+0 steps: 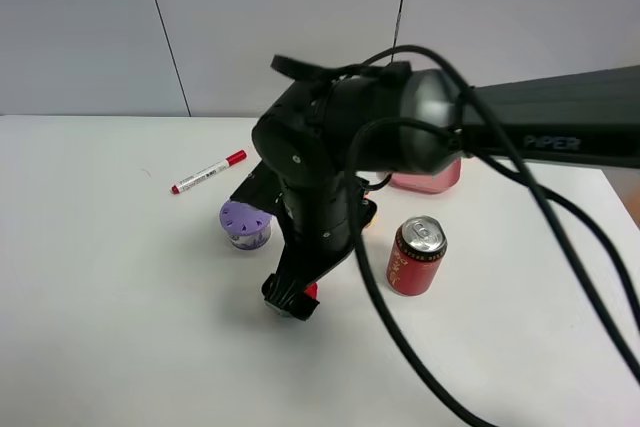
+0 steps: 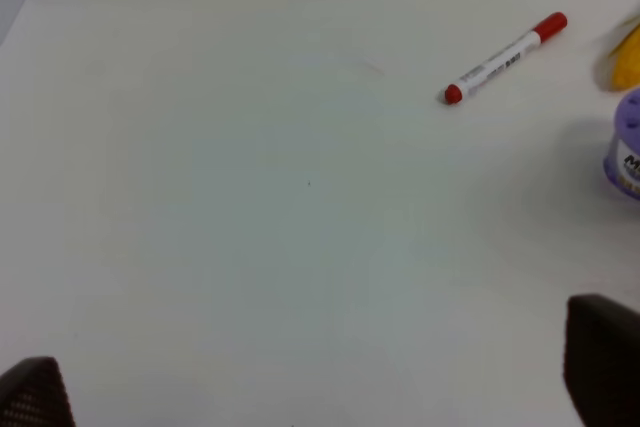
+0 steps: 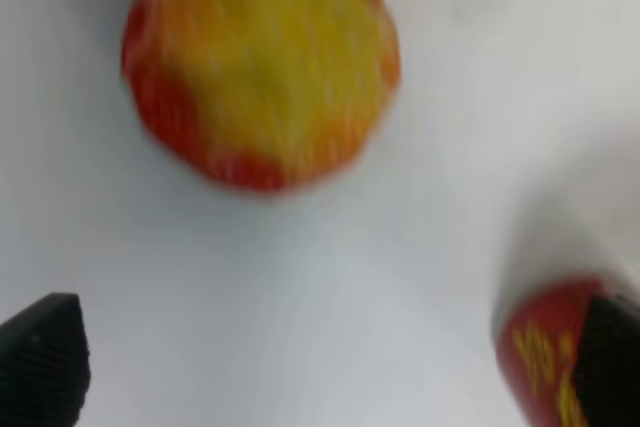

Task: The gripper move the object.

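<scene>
Since the right gripper (image 3: 325, 362) gapes wide short of the mottled fruit (image 3: 260, 67), one finger could topple the neighbouring soda can (image 3: 545, 357).

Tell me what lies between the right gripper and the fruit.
Only bare table, seen in the right wrist view, separates the open right gripper from the fruit. The can stands off to one side.
</scene>
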`<state>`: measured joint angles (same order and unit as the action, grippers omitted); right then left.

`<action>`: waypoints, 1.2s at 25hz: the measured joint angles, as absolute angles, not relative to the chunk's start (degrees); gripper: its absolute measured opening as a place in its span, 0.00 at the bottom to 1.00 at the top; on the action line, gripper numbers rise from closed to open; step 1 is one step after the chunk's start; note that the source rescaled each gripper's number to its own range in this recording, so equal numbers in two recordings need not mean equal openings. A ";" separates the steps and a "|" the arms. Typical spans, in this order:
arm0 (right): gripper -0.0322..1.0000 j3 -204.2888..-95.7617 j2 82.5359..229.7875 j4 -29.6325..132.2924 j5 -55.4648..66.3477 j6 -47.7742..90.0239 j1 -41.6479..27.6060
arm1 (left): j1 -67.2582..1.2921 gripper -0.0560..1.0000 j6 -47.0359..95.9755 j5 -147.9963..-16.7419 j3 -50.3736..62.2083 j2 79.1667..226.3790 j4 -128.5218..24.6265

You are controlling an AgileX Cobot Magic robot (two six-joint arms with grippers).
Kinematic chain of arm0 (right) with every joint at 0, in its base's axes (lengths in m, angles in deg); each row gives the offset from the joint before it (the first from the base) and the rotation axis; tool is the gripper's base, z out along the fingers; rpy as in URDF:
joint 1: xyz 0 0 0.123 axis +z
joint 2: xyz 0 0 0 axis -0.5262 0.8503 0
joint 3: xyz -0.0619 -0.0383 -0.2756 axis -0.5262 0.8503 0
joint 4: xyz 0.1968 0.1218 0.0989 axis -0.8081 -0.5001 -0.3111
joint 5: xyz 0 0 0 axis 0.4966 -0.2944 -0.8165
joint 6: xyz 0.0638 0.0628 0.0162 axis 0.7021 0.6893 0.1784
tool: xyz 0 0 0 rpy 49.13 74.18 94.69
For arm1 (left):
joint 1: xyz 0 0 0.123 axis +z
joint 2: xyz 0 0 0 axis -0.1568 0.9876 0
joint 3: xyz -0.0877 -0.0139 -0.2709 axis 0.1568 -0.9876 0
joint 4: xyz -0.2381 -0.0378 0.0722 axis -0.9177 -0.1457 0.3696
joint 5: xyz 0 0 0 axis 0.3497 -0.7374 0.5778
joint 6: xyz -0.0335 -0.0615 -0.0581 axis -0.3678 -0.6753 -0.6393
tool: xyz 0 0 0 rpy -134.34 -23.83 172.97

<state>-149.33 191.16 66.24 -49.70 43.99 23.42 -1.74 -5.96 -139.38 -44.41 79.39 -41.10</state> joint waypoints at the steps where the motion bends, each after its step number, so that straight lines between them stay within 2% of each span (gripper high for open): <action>1: 0.94 -149.33 189.36 65.99 -50.64 44.58 23.42 | -1.74 1.00 -5.96 -139.38 -44.41 79.39 -41.10; 9: 0.92 -149.33 175.44 65.94 -51.86 54.32 23.42 | -1.74 1.00 -5.96 -139.38 -44.41 79.39 -41.10; 16: 0.91 -149.33 168.11 69.47 -51.75 52.43 23.42 | -1.74 1.00 -5.96 -139.38 -44.41 79.39 -41.10; 22: 0.91 -149.33 167.30 75.83 -54.39 51.08 22.79 | -1.74 1.00 -5.96 -139.38 -44.41 79.39 -41.10; 25: 0.91 -149.33 166.38 76.26 -54.95 50.21 17.85 | -1.74 1.00 -5.96 -139.38 -44.41 79.39 -41.10; 30: 0.91 -149.33 163.96 70.06 -55.01 44.93 2.51 | -1.74 1.00 -5.96 -139.38 -44.41 79.39 -41.10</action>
<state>-149.33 163.96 70.06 -55.01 44.93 2.51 -1.74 -5.96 -139.38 -44.41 79.39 -41.10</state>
